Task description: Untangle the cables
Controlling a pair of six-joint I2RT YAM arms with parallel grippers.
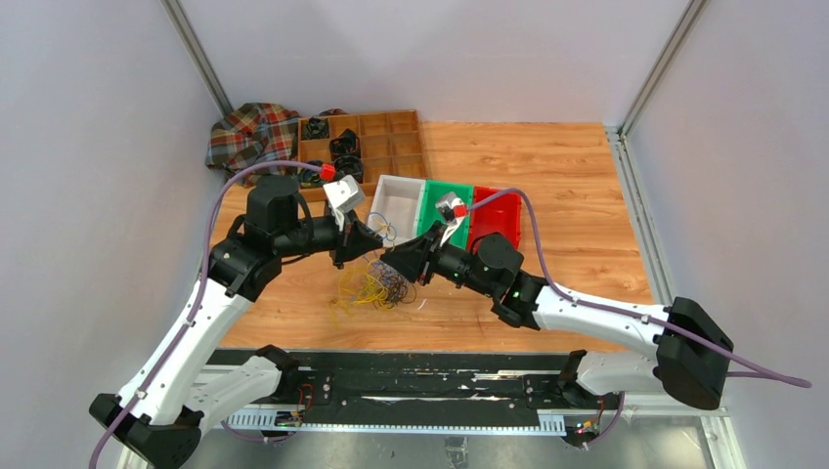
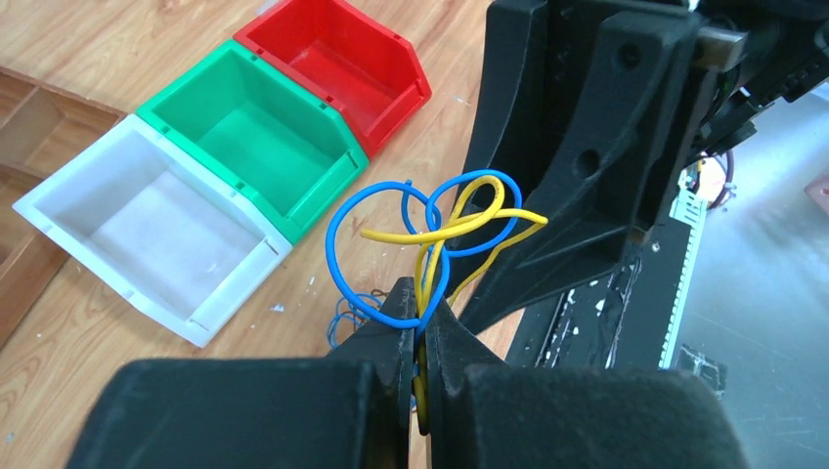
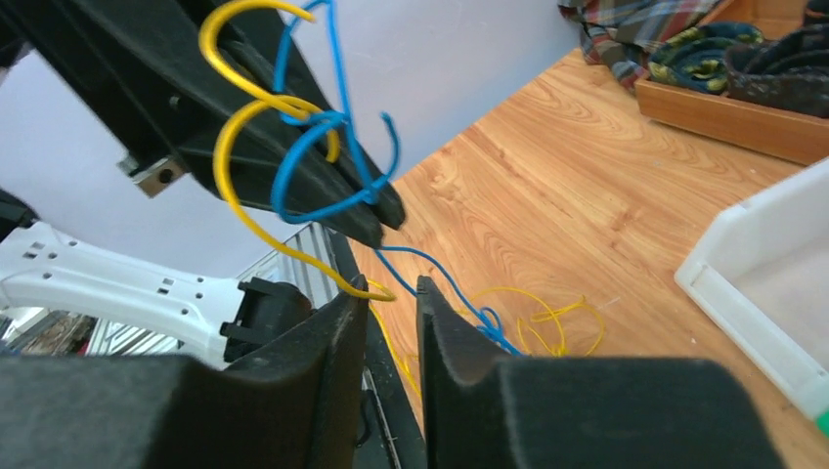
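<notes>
Left gripper (image 2: pixel 422 315): jaws clamped on blue and yellow cables (image 2: pixel 442 228), held up off the table (image 1: pixel 587 225). More cables lie heaped below, between the two arms. Right gripper (image 3: pixel 391 298): jaws apart, a yellow strand dipping into the slot.

White bin (image 2: pixel 147 220), green bin (image 2: pixel 244 137) and red bin (image 2: pixel 332 59) sit side by side, bare floors showing. Wooden tray (image 1: pixel 399 147) behind them holds black coils (image 1: pixel 344 147) in a few compartments. Plaid cloth (image 1: pixel 244 137) lies at its left edge.

Open wood runs right of the red bin to the table's right edge.
</notes>
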